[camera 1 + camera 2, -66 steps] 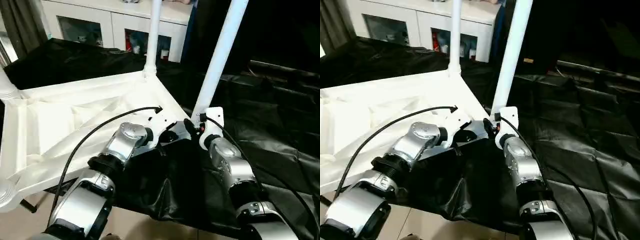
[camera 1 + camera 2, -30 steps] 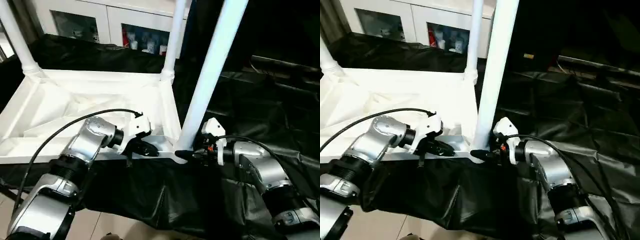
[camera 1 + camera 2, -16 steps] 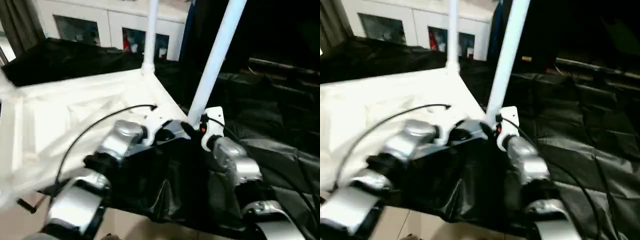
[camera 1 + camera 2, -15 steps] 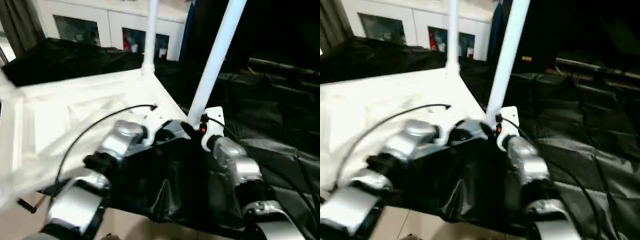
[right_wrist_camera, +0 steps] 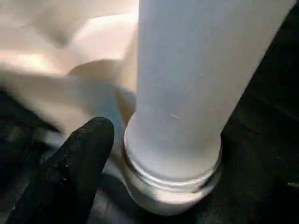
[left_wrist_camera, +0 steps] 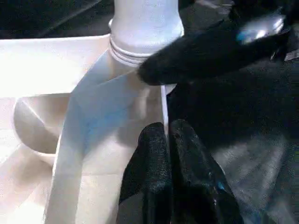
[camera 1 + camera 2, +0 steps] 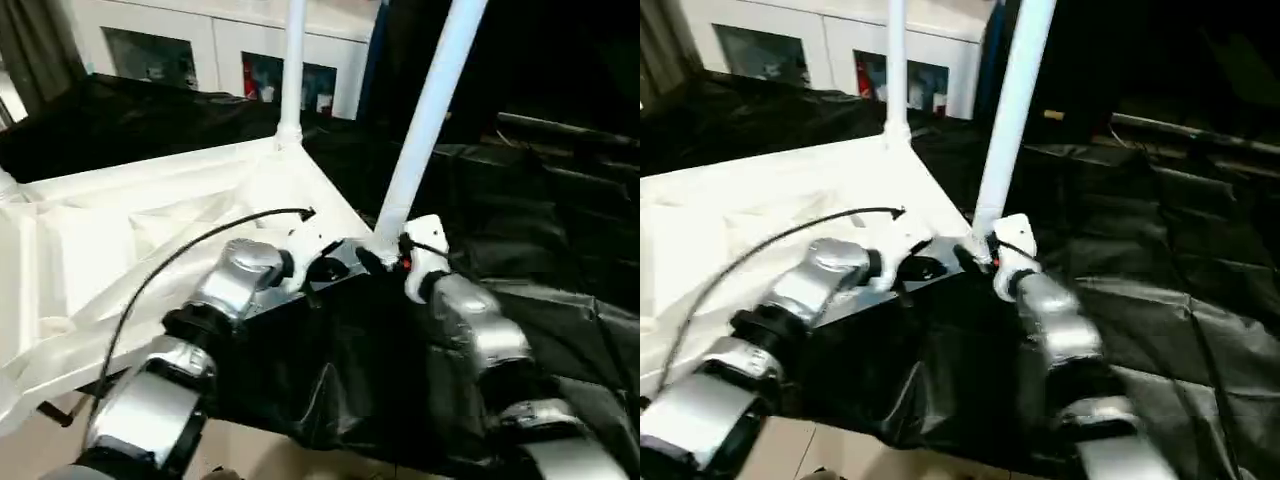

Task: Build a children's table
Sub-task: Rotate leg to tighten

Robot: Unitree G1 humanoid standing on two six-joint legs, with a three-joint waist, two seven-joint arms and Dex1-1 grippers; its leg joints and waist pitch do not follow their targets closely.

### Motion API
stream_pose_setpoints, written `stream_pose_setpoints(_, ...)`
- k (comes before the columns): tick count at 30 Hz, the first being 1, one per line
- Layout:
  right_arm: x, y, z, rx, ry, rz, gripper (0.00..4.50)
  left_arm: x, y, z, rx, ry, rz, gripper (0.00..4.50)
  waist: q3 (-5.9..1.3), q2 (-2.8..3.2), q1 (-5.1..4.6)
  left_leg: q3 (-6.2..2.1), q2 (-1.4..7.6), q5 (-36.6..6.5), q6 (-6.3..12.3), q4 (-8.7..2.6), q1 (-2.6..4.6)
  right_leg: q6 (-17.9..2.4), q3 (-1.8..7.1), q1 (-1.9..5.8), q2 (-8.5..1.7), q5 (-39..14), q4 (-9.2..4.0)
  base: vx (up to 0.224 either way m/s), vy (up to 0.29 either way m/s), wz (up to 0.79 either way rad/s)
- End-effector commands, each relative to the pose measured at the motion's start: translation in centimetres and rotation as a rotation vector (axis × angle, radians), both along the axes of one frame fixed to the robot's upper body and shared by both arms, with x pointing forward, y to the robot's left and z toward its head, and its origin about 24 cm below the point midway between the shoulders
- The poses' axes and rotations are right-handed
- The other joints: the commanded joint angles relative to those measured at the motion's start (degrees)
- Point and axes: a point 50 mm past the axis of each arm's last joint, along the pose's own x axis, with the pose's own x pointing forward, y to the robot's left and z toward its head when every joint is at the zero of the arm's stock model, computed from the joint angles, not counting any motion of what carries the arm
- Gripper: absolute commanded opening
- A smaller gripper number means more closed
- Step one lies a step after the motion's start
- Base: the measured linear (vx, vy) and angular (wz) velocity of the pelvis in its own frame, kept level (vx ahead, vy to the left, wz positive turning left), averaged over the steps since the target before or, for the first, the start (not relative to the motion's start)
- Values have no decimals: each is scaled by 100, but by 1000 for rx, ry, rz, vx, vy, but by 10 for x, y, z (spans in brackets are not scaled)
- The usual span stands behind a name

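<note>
The table top [image 7: 150, 240] lies underside-up with at least 3 legs standing. At the near leg [image 7: 425, 120], my left gripper [image 6: 170, 140], fingers together, steadies the corner; my right gripper [image 7: 372, 258] straddles its base, jaws apart.

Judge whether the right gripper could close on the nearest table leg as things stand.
Probably yes: the right gripper sits at the nearest leg's base, one finger beside it, nothing between. The left gripper crowds the corner.
</note>
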Motion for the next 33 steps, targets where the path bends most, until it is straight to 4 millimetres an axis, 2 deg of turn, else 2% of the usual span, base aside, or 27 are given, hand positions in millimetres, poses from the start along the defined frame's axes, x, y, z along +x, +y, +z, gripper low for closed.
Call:
stream_pose_setpoints(1, -6, 11, 11, 36, -20, 199, 381, -13, 0, -13, 19, 79, -106, 0, -315, 16, 41, 48, 36, -1191, 338, -329, -32, -1237, 204, 314, -223, -593, -343, 0, 0, 0)
stream_pose_setpoints(4, -14, 0, 14, 35, 12, 318, 381, -21, 9, -10, -3, 113, -216, 0, -321, 21, 57, 55, 42, -904, 450, -311, -20, -1414, 197, 330, -219, -173, -297, 0, 0, 0)
stream_pose_setpoints(7, -17, -7, 15, 27, 30, 372, 381, -27, 17, -8, -9, 154, -278, 0, -323, 35, 48, 65, 52, -866, 488, -306, 9, -1588, 203, 319, -218, 24, -263, 0, 0, 0)
stream_pose_setpoints(9, -19, -11, 16, 26, 39, 395, 381, -28, 24, -8, 4, 170, -292, 0, -316, 47, 63, 71, 61, -1040, 460, -312, 30, -1594, 202, 306, -224, -162, -278, 0, 0, 0)
stream_pose_setpoints(13, -22, -13, 15, 26, 59, 433, 381, -28, 32, -8, 18, 179, -283, 0, -290, 47, 85, 73, 66, -1311, 280, -336, 42, -1473, 211, 296, -233, -653, -321, 0, 0, 0)
stream_pose_setpoints(14, -22, -13, 15, 26, 59, 433, 381, -28, 32, -8, 18, 179, -283, 0, -287, 11, 96, 72, 64, -1366, 252, -336, 37, -1413, 211, 294, -240, -822, -326, 0, 0, 0)
stream_pose_setpoints(15, -24, -13, 14, 23, 70, 449, 365, -28, 34, -8, 19, 179, -278, 0, -284, 21, 108, 69, 69, -1407, 213, -342, 44, -1359, 215, 282, -252, -970, -346, 0, 0, 0)
stream_pose_setpoints(17, -27, -12, 12, 15, 82, 471, 355, -28, 36, -8, 19, 179, -276, 0, -293, 20, 130, 67, 66, -1308, 195, -336, 39, -1318, 219, 289, -242, -862, -329, 0, 0, 0)
stream_pose_setpoints(20, -28, -11, 11, 16, 87, 479, 316, -29, 37, -7, 17, 178, -275, 0, -307, 4, 146, 70, 58, -1168, 212, -325, 30, -1345, 216, 301, -236, -646, -296, 0, 0, 0)
stream_pose_setpoints(21, -29, -9, 10, 21, 90, 485, 316, -29, 36, -7, 15, 175, -273, 0, -307, 2, 147, 73, 55, -1120, 231, -320, 30, -1360, 216, 300, -234, -587, -290, 0, 0, 0)
stream_pose_setpoints(26, -33, -4, 5, 29, 103, 487, 269, -28, 32, -8, 9, 158, -258, 0, -299, -6, 154, 76, 54, -1148, 242, -321, 31, -1324, 215, 294, -239, -724, -307, 0, 0, 0)
stream_pose_setpoints(28, -32, 1, -1, 43, 104, 412, 265, -25, 28, -9, 8, 133, -214, 0, -293, -9, 150, 72, 52, -1203, 201, -327, 24, -1277, 219, 287, -245, -867, -319, 0, 0, 0)
stream_pose_setpoints(31, -31, 3, -4, 53, 106, 359, 262, -22, 25, -10, 8, 120, -189, 0, -260, -12, 145, 62, 49, -1620, 73, -360, 60, -1072, 217, 253, -255, -1624, -410, 0, 0, 0)
stream_pose_setpoints(32, -28, 7, -7, 73, 105, 282, 262, -17, 19, -10, 8, 96, -138, 0, -258, -9, 142, 61, 47, -1644, 51, -363, 61, -1023, 223, 242, -260, -1735, -422, 0, 0, 0)
stream_pose_setpoints(33, -26, 11, -12, 87, 113, 197, 261, -12, 13, -9, 7, 71, -78, 0, -247, 9, 132, 63, 47, -1764, -5, -369, 82, -969, 228, 199, -254, -1926, -451, 0, 0, 0)
